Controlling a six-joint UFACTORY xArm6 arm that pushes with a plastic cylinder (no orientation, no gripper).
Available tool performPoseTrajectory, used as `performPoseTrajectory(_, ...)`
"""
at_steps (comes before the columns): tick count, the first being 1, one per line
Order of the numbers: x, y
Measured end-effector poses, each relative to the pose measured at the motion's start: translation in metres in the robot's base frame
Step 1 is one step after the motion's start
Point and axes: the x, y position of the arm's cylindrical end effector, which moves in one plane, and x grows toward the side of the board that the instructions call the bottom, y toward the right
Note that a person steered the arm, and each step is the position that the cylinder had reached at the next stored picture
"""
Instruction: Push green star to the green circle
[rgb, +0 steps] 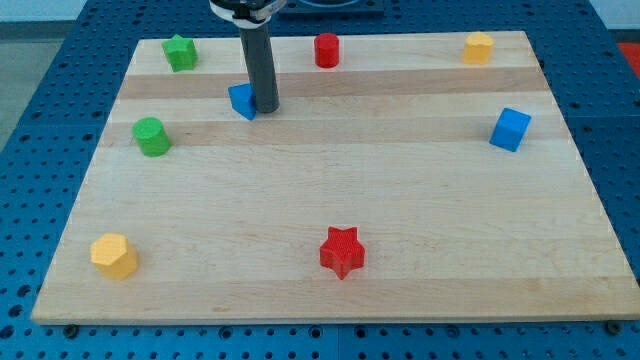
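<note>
The green star (180, 52) lies near the top left corner of the wooden board (400, 200). The green circle (152, 136), a short cylinder, stands lower at the view's left, well below the star. My tip (266, 106) rests on the board to the right of both, touching the right side of a small blue block (242, 100). The tip is apart from the green star, lower and to its right.
A red cylinder (327, 49) stands at the top middle, a yellow block (479, 46) at the top right, a blue cube (510, 129) at the right, a red star (342, 251) at the bottom middle, a yellow hexagon block (114, 256) at the bottom left.
</note>
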Motion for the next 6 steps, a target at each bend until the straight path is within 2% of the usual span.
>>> performPoseTrajectory(2,-0.026,0.001)
performPoseTrajectory(6,0.001,-0.083)
